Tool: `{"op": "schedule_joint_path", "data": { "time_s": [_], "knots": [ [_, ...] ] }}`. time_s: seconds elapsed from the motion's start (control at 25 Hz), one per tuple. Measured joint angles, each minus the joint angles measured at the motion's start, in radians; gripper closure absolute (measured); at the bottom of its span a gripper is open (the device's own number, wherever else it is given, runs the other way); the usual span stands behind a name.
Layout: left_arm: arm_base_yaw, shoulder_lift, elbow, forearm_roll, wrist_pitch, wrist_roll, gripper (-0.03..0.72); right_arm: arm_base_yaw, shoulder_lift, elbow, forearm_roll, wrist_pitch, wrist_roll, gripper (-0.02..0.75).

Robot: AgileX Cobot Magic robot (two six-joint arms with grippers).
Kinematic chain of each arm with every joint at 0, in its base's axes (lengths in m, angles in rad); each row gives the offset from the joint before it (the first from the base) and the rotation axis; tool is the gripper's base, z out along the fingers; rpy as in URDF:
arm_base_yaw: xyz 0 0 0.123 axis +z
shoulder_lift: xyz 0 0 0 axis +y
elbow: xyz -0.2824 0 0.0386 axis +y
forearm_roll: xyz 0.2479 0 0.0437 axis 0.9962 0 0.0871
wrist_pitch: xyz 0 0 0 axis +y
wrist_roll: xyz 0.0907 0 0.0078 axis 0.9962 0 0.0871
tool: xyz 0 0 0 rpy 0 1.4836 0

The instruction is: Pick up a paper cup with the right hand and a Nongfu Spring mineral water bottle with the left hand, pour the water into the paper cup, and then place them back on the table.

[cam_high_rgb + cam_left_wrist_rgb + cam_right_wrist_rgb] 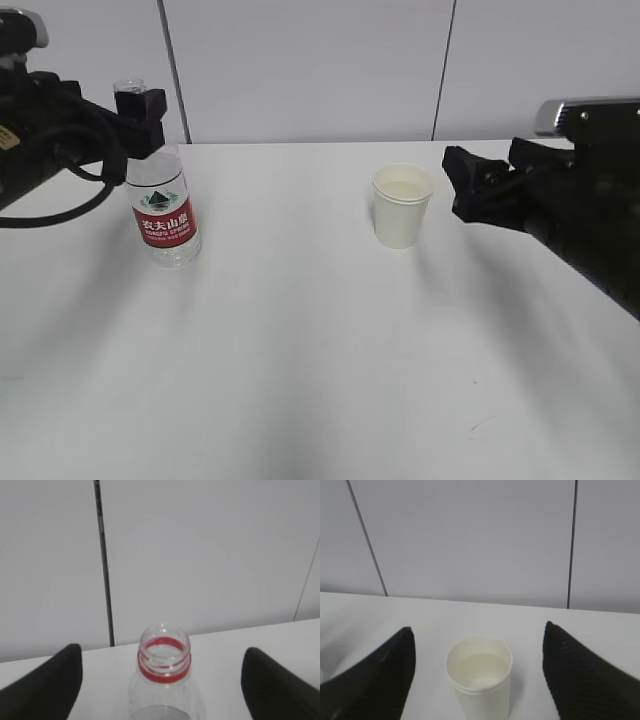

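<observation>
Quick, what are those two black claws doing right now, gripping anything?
Left gripper: open, short of the clear plastic red-ringed water bottle, not gripping it.
Right gripper: open, cream-white paper cup ahead of its fingers, untouched.

A clear, glossy plastic bottle [164,212] is seen with a red plastic neck ring [164,667] and a shiny printed label [165,225]; the cup [401,206] is of matt cream paper; the table [320,380] is shown smooth and white, faintly sheened; the gripper fingers [580,672] are finished in matt black.
</observation>
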Motion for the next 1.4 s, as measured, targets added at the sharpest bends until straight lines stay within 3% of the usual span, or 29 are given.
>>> {"op": "schedule_joint_path", "data": {
  "time_s": [0.32,0.76,1.0,1.4],
  "knots": [
    [0.02,-0.033,-0.159,-0.034,0.151,0.076,0.099,0.0,-0.042,-0.269,0.002,0.328,-0.002,0.146],
    [0.116,0.019,-0.538,-0.048,0.542,0.08,0.099,-0.002,-0.042,-0.668,0.002,0.741,-0.131,0.146],
    [0.137,0.075,-0.69,-0.031,0.824,0.081,0.099,-0.034,-0.002,-0.783,0.002,0.991,-0.138,0.146],
    [0.185,0.081,-0.814,0.024,1.157,0.081,0.101,-0.068,0.016,-0.936,0.005,1.355,-0.111,0.146]
  ]
}}
